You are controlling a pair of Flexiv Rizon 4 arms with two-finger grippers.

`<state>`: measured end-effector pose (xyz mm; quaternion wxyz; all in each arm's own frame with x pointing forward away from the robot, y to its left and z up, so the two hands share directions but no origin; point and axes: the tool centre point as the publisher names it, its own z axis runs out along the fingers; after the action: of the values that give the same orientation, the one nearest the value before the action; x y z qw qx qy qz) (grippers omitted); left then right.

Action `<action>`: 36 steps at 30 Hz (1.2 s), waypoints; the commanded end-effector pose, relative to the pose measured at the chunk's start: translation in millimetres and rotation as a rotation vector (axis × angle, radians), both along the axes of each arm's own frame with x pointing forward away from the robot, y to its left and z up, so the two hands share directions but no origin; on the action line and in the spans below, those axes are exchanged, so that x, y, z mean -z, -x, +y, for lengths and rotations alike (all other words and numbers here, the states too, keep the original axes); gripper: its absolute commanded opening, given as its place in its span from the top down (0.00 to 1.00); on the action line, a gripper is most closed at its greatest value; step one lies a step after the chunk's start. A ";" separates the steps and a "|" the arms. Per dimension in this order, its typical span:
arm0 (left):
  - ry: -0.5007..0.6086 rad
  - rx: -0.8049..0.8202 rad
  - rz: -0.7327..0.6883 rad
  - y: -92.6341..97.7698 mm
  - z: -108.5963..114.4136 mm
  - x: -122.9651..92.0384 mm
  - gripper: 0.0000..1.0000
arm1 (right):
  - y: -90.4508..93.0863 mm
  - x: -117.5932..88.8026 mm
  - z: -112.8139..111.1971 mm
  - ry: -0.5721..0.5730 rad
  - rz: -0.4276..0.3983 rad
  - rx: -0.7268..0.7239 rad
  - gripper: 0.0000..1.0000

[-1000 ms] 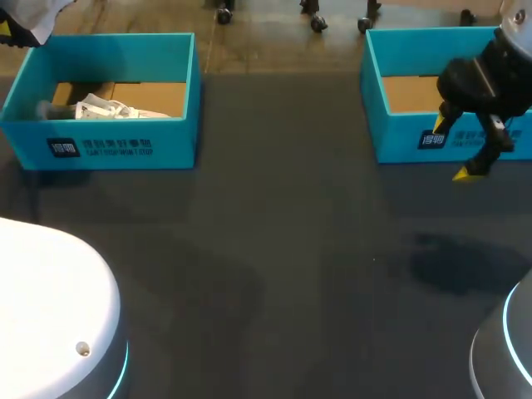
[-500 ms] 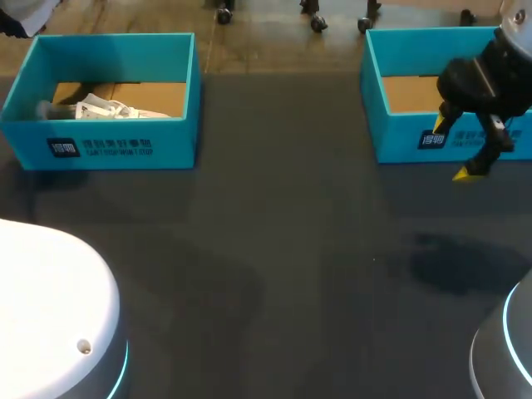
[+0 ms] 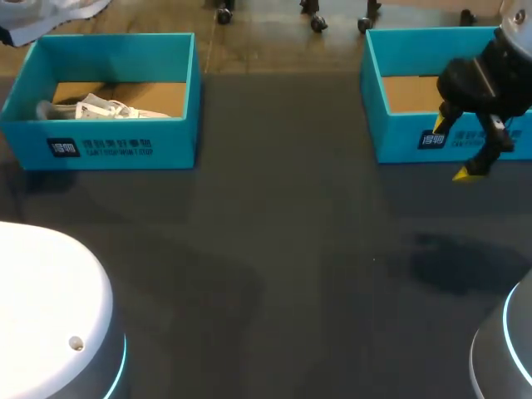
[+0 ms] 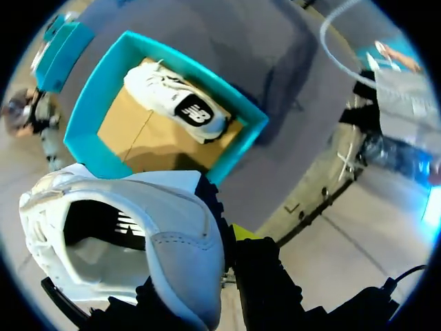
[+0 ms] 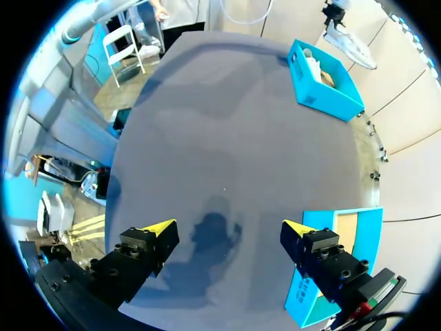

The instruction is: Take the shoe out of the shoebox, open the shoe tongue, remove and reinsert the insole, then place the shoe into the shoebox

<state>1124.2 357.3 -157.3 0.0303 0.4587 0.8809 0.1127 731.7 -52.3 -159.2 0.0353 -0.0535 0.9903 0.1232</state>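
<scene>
My left gripper (image 4: 222, 238) is shut on the heel wall of a white shoe (image 4: 138, 241), holding it high above the left teal shoebox (image 4: 89, 103). In the head view only part of this shoe (image 3: 62, 8) shows, at the far left beyond the box (image 3: 108, 145). A second white shoe (image 3: 104, 108) lies inside that box, on its side (image 4: 176, 103). My right gripper (image 3: 457, 150) hangs open and empty in front of the right teal shoebox (image 3: 399, 133), above the dark mat (image 5: 227, 227).
The right shoebox (image 5: 324, 276) shows a bare cardboard floor. Dark grey mat (image 3: 283, 249) stretches between and in front of the two boxes. My arms' white bases sit at the near corners.
The held shoe has shifted rightward along the head view's far left edge. The right arm has stayed still.
</scene>
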 end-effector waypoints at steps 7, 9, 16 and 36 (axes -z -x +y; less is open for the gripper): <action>-0.111 0.625 0.132 -17.2 4.4 -12.2 1.00 | -1.2 0.5 0.9 0.002 0.002 0.000 0.00; -0.095 0.677 0.169 -20.9 5.8 -11.9 1.00 | -1.2 0.5 0.9 0.002 0.002 0.000 0.00; -0.111 0.771 0.112 -24.6 3.3 -10.6 1.00 | -1.2 0.5 0.9 0.002 0.002 0.000 0.00; -0.139 0.713 0.104 -28.4 -7.0 -10.0 1.00 | -1.2 0.5 0.9 0.002 0.002 0.000 0.00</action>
<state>1154.5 350.5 -148.3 -0.0099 0.7430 0.6566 0.1297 731.7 -52.3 -159.2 0.0353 -0.0534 0.9903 0.1232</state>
